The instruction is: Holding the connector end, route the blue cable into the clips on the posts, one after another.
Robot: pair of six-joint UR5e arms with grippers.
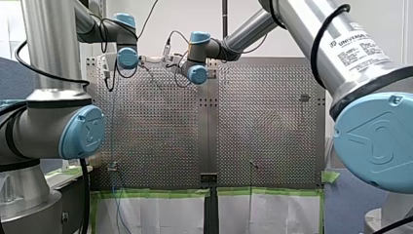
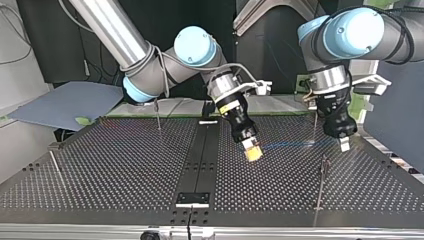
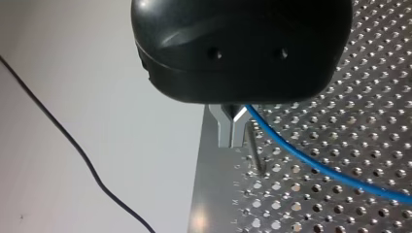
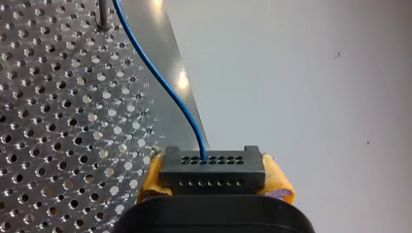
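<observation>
In the front view, both arms are stretched over the perforated metal surface. In the top view, the thin blue cable is strung from my right hand to my left hand. In the right wrist view, a black multi-hole connector is clamped between yellow pads, the cable leaving its top face; in the left wrist view, the cable is pinched by metal fingers, well apart from that connector.
</observation>
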